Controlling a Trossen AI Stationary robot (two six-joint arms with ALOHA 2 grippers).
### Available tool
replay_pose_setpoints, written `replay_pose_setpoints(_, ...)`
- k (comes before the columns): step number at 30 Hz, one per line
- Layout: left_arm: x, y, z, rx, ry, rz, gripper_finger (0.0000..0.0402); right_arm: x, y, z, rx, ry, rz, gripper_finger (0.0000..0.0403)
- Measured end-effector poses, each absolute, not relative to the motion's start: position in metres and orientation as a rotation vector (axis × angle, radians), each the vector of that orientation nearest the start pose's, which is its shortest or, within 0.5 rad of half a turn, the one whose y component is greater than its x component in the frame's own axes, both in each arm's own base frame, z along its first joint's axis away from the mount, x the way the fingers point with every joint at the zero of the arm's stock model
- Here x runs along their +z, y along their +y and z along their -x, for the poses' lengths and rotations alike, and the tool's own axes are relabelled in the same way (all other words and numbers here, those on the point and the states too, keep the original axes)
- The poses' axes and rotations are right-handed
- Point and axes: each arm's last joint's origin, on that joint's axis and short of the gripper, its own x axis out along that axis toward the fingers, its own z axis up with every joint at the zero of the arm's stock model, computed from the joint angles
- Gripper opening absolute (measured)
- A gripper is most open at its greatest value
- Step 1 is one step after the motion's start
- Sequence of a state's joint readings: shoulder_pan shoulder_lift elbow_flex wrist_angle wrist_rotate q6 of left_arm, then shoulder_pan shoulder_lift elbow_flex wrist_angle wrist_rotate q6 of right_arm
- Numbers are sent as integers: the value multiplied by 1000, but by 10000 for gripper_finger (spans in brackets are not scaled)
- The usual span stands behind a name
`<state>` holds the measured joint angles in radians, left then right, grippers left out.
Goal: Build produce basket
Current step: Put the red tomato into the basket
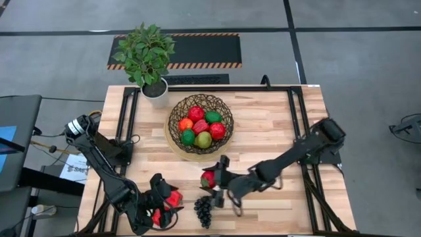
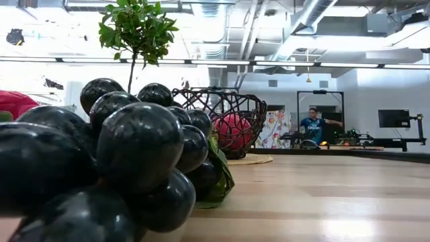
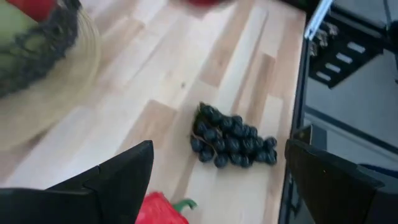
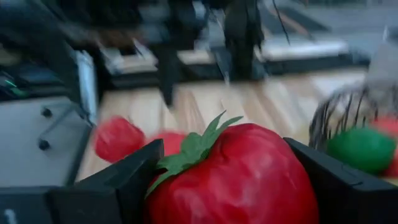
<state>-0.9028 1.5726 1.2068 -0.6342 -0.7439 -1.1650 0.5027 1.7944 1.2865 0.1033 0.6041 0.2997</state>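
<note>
The dark woven basket (image 1: 200, 123) stands mid-table on its tan base and holds several red, green and orange pieces of produce. A red tomato with a green leafy cap (image 4: 236, 177) is between the fingers of my right gripper (image 1: 212, 178), just near of the basket. The dark purple grape bunch (image 1: 204, 209) lies on the wood by the near edge. My left gripper (image 1: 168, 199) hovers open at the near left, with red pieces (image 1: 173, 197) below and between its fingers (image 3: 118, 180). One of them has a green stem (image 3: 160, 210). My right gripper pinches the tomato by its two opposite sides (image 4: 158, 186) between its two fingers, the leafy cap pointing away from the wrist. The fingers come nearly level from the table's right side. In the high view the tomato (image 1: 209, 178) sits at the fingers' free ends.
A white pot with a green plant (image 1: 151, 56) stands at the far left corner. Black rails (image 1: 296, 125) run along the table's sides. Bare wood lies right of the basket. The grapes (image 2: 114, 154) fill the low view's left half.
</note>
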Motion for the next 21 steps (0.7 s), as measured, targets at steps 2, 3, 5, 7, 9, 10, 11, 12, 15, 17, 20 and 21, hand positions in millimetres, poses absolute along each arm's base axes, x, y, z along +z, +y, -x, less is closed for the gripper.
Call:
replay_pose_setpoints(2,262,-237,-213,267,608,376,347,281,184,-352,-120,271,-74,318)
replay_pose_setpoints(3,262,-237,-214,280,586,371,347,292,185,-345,-111,247,-67,319)
replay_pose_setpoints(5,264,-236,-215,308,532,370,347,309,188,-333,-92,209,-47,319)
replay_pose_setpoints(7,266,-235,-219,323,490,358,347,323,191,-322,-64,179,-32,319)
replay_pose_setpoints(9,269,-234,-224,327,446,325,347,335,193,-310,-39,151,-24,320)
replay_pose_setpoints(10,270,-233,-227,327,425,315,347,341,195,-305,-28,138,-22,320)
replay_pose_setpoints(11,272,-233,-230,326,408,313,347,345,196,-301,-18,126,-17,320)
replay_pose_setpoints(12,274,-231,-234,323,394,317,347,348,197,-298,-7,119,-10,320)
replay_pose_setpoints(15,280,-228,-246,306,355,327,347,352,202,-290,16,113,13,320)
replay_pose_setpoints(17,284,-226,-253,290,337,333,347,353,205,-288,23,109,18,320)
replay_pose_setpoints(20,287,-219,-265,243,345,365,347,351,210,-285,22,112,40,320)
replay_pose_setpoints(21,288,-217,-268,231,349,382,347,351,212,-284,25,114,43,320)
